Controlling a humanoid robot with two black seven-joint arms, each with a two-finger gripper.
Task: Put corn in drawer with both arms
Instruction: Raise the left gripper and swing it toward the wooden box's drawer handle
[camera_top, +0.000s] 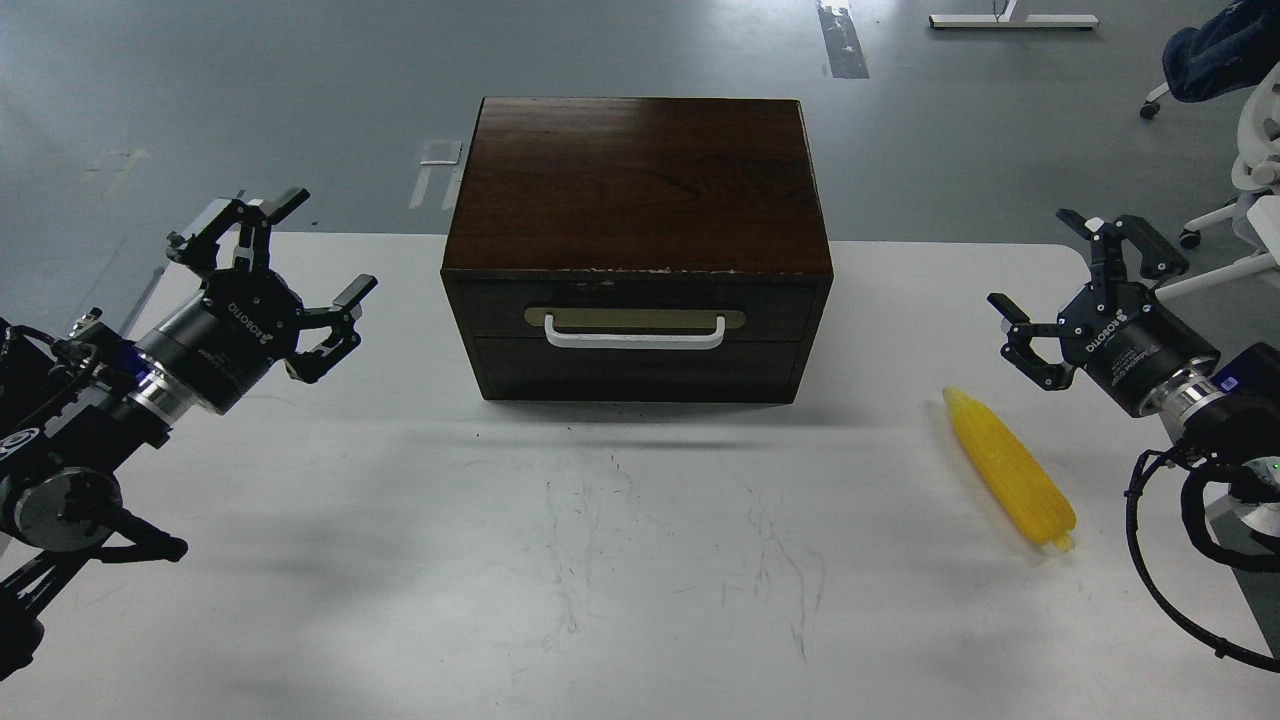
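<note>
A yellow corn (1008, 468) lies on the white table at the right, its pointed tip toward the box. The dark wood box holds a drawer (636, 328) that is pushed in, with a white bar handle (635, 333) facing me. My left gripper (318, 245) hovers open to the left of the box, holding nothing. My right gripper (1040, 265) hovers open at the right, above and just beyond the corn, also holding nothing.
The white table (600, 560) carries scuff marks in front of the box. Grey floor lies beyond its far edge. A white office chair (1240, 180) stands at the far right, past the table.
</note>
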